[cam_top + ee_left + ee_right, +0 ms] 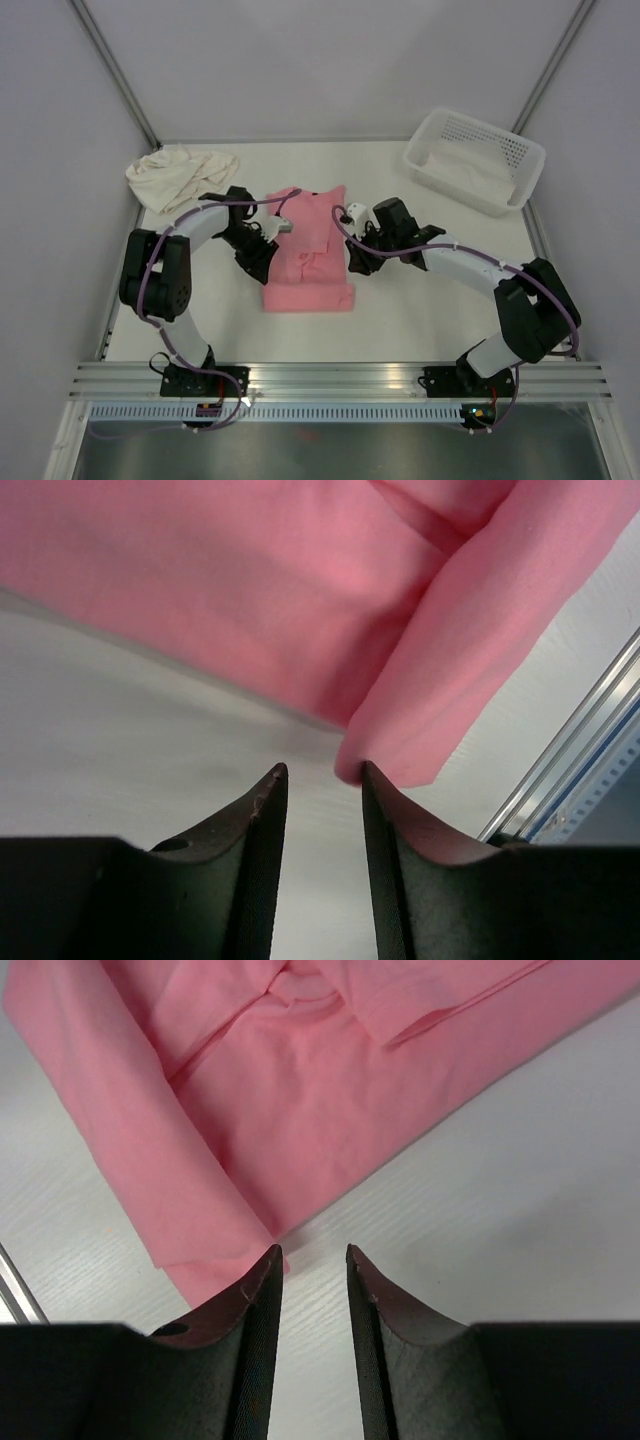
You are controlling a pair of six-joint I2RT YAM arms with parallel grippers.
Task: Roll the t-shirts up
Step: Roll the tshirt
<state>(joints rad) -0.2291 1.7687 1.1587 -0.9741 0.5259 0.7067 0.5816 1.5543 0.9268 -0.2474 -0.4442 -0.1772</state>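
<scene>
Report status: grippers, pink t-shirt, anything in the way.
Left gripper open, empty, at edge of salmon pink t-shirt. Right gripper same, opposite side. Shirt folded, not rolled. Nothing in the way; cream t-shirt bunched far left.

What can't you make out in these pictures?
Top view: the arms hide whether left gripper and right gripper touch the pink t-shirt.
Top view: white contents of the basket, too small to identify.
Wrist views: pink t-shirt cut off by frame edges.
Top view: cream t-shirt bunched; folds hide its layout.
</scene>
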